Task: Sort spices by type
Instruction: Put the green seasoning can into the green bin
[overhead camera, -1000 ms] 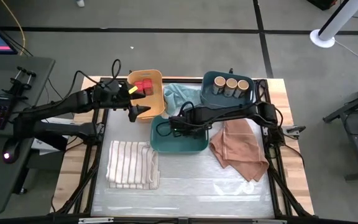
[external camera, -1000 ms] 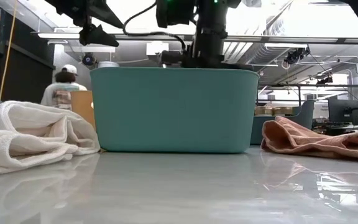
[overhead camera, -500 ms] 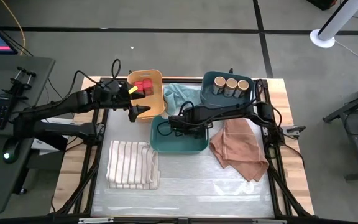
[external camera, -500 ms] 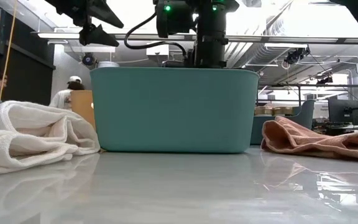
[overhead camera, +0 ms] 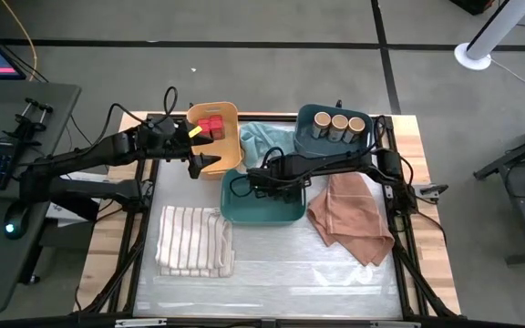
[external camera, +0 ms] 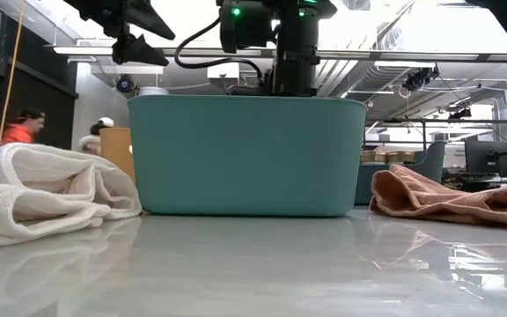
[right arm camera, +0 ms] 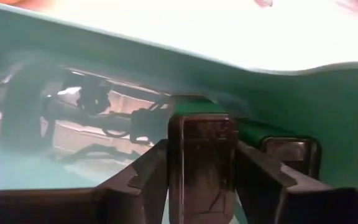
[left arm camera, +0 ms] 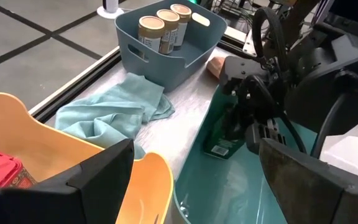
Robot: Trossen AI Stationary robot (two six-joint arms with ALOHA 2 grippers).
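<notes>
The right tool [overhead camera: 255,181] is down inside the teal bin [overhead camera: 285,214], fingers narrow and opening around a flat black tin [right arm camera: 202,162], with a second tin [right arm camera: 289,152] standing just beside it against the bin wall. From the left wrist view the tin [left arm camera: 224,144] sits low in the bin's corner. My read: this is the placing step, so leave it snug alongside its neighbour, finish releasing straight and lift clear without nudging either one. Over at the orange bin [overhead camera: 229,150], the left tool [overhead camera: 203,148] waits with fingers spread wide and nothing held, the red-topped containers [overhead camera: 211,126] beside it. The tan-lidded jars [overhead camera: 339,125] stand in the blue bin [overhead camera: 306,117] at the surface's far edge.
</notes>
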